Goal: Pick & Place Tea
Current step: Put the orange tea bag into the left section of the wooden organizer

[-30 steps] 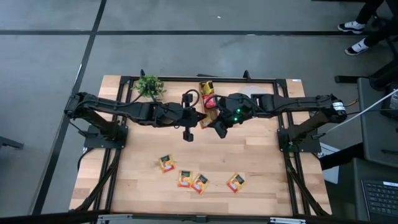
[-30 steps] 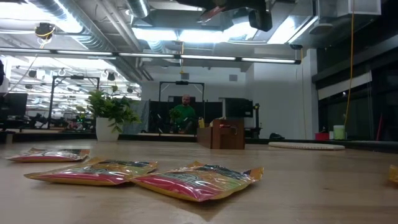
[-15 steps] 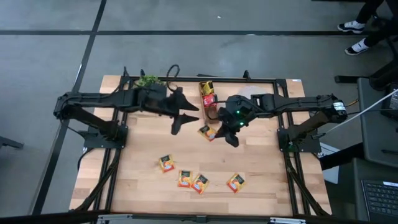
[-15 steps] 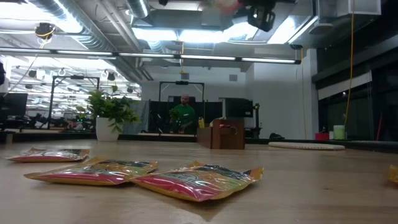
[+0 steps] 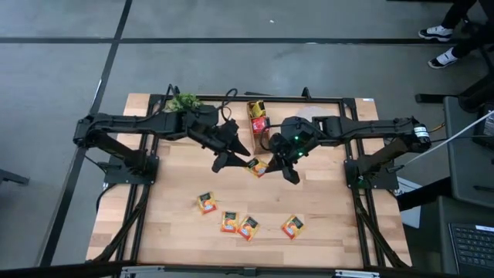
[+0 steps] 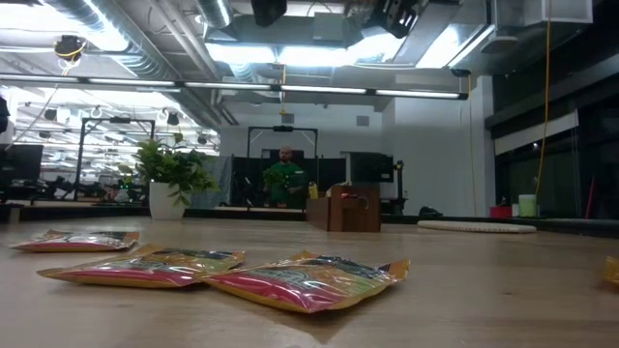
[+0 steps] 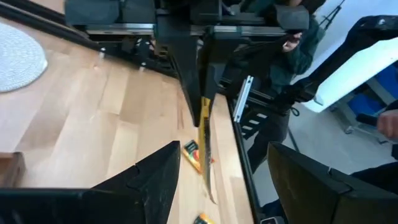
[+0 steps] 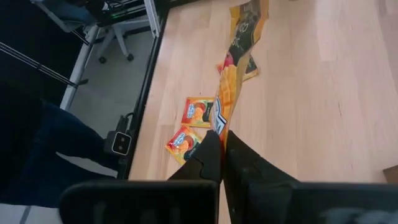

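Four flat square tea sachets (image 5: 248, 225) lie in a loose row on the pale wooden worktop (image 5: 177, 232) near its front edge, orange-yellow foil with dark centre labels; in the low view their crinkled edges look shiny and slightly puffed. At the far left of the worktop's back edge stands a small leafy green potted plant (image 5: 184, 103). Just right of it the left claw (image 5: 234, 152) hangs above the middle of the worktop, its two dark wedge-shaped fingers (image 7: 155, 180) spread apart and empty. Between the two claws hangs a fifth sachet (image 5: 258, 167), thin and edge-on in the left wrist view. The right claw (image 5: 289, 171) is clenched on that sachet's edge, its slim dark fingers (image 8: 239, 165) pressed together around the foil, so the sachet dangles above the boards. Behind them, against the back rail, a small brown box (image 5: 258, 117) holds red and yellow sachets lying face up. To its right lies a round pale woven mat (image 7: 18, 57), coarse and ribbed.
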`<action>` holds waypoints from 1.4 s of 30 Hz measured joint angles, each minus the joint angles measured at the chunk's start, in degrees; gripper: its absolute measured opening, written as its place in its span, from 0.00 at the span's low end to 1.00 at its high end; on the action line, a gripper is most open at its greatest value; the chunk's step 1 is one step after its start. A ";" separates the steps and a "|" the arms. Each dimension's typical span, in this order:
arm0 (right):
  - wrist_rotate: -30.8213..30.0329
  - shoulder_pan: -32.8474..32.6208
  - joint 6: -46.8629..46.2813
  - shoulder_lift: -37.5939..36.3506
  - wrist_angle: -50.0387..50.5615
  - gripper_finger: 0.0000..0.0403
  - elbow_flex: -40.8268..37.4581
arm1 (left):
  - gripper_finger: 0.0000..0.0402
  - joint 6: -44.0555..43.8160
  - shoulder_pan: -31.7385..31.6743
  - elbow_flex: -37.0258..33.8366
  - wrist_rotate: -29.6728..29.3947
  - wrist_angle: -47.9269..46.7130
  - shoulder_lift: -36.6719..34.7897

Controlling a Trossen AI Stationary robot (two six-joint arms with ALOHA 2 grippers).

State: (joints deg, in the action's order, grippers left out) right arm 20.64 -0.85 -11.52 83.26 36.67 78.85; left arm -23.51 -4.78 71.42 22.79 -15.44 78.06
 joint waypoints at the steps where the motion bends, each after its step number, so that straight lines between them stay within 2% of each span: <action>1: 0.00 0.01 0.04 0.00 -0.02 0.01 0.01 | 0.58 -0.52 0.14 0.00 0.08 0.71 0.14; 11: -1.48 -0.01 0.21 0.00 -0.87 0.01 0.02 | 0.55 -3.34 1.01 0.02 0.50 2.18 2.59; 18: -1.49 -0.01 0.18 0.00 -1.27 0.01 0.02 | 0.48 -4.33 1.49 0.00 0.35 1.28 3.61; 22: -1.51 -0.01 0.23 0.00 -1.41 0.01 0.02 | 0.34 -2.41 1.46 0.02 1.15 1.87 4.02; 26: -1.47 -0.01 0.25 0.00 -1.84 0.03 0.02 | 0.09 -1.50 1.35 0.00 2.19 1.98 4.07; 28: -1.47 -0.01 0.27 0.00 -1.77 0.05 0.02 | 0.03 -1.43 1.25 0.00 1.84 1.92 4.08; 34: -1.55 -0.01 0.03 -0.49 -1.54 0.20 0.02 | 0.01 -2.31 1.14 0.00 -0.89 1.92 4.06; 39: -1.56 0.00 -1.90 -4.34 0.27 0.33 0.02 | 0.01 -6.00 -0.25 0.00 -5.93 1.81 4.06; 42: -2.11 0.01 -3.71 -7.92 1.70 0.38 0.02 | 0.01 -10.18 -1.13 0.00 -10.98 1.81 4.06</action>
State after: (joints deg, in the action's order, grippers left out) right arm 18.54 -0.84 -15.23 75.34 38.37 78.87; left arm -33.69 -5.91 71.42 11.81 -13.63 82.13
